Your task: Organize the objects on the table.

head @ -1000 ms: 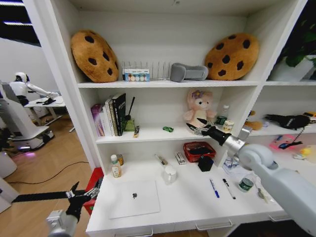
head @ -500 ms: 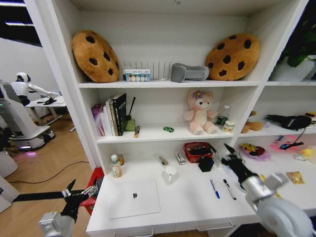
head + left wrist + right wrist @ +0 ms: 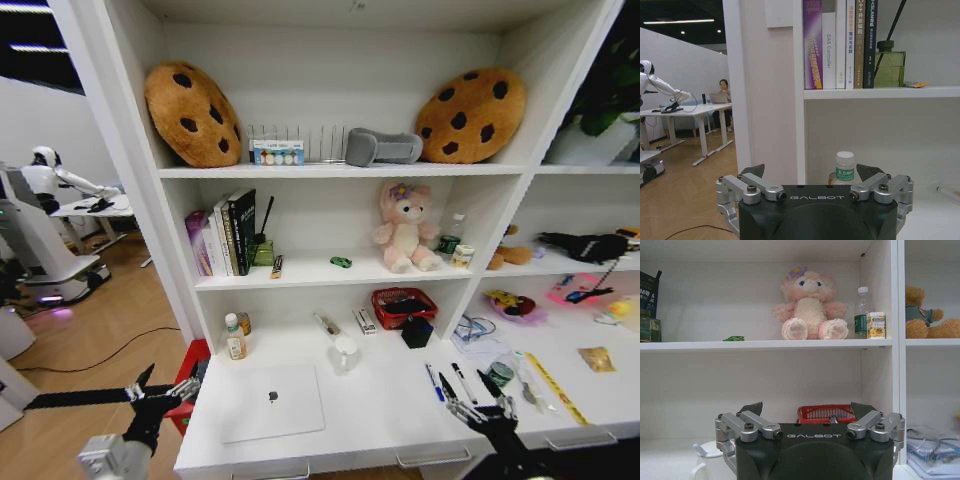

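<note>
An office or robotics lab is shown. A white desk (image 3: pixel 390 415) joined to tall shelving (image 3: pixel 330 170) is seen, with books (image 3: pixel 222 235) and a laptop (image 3: pixel 272 402). Beyond, a wood floor (image 3: pixel 90 330), office desks (image 3: pixel 687 107) and another white robot (image 3: pixel 50 175) are visible.

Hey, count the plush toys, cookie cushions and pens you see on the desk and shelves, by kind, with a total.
Cookie cushions: 2, left and right
Plush toys: 2, pink and brown
Pens: 2, blue and black
Total: 6
</note>
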Robot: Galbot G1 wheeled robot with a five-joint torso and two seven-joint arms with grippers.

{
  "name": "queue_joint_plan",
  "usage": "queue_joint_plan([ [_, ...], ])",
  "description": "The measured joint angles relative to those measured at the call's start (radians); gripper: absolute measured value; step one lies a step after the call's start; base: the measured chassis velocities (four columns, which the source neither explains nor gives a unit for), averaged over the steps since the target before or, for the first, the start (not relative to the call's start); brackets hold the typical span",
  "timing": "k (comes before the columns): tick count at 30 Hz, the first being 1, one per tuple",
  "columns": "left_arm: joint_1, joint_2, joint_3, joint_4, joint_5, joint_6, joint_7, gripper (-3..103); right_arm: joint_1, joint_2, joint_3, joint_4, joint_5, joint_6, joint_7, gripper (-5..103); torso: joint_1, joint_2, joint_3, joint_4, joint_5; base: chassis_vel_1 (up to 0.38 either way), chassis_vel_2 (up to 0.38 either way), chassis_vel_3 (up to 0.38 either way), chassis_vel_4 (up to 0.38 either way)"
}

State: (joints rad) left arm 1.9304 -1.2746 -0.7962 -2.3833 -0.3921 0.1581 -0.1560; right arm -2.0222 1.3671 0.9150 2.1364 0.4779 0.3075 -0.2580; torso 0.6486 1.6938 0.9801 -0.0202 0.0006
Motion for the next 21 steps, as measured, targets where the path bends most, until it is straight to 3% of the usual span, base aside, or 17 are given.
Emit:
queue_joint_plan([
  [3, 0.004, 0.0, 0.003, 0.0, 0.007, -0.001, 0.001, 100, -0.009, 0.032, -0.045, -0.005, -0.044, 0.03, 0.008, 93, 0.0, 0.0, 0.0, 0.0, 0.0001, 0.0, 0.0, 0.0, 0.0],
  [6, 0.002, -0.004, 0.003, 0.0, 0.008, -0.001, 0.001, 100, -0.023, 0.041, -0.072, -0.005, -0.07, 0.04, 0.01, 99, 0.0, 0.0, 0.0, -0.0003, 0.0, 0.0, 0.0, 0.0, 0.0],
  [21, 0.01, -0.014, -0.003, -0.007, 0.012, -0.001, 0.003, 100, -0.01, 0.026, -0.084, 0.002, -0.066, 0.033, -0.01, 100, 0.0, 0.0, 0.0, -0.0001, 0.0002, -0.006, -0.005, 0.005, 0.003],
])
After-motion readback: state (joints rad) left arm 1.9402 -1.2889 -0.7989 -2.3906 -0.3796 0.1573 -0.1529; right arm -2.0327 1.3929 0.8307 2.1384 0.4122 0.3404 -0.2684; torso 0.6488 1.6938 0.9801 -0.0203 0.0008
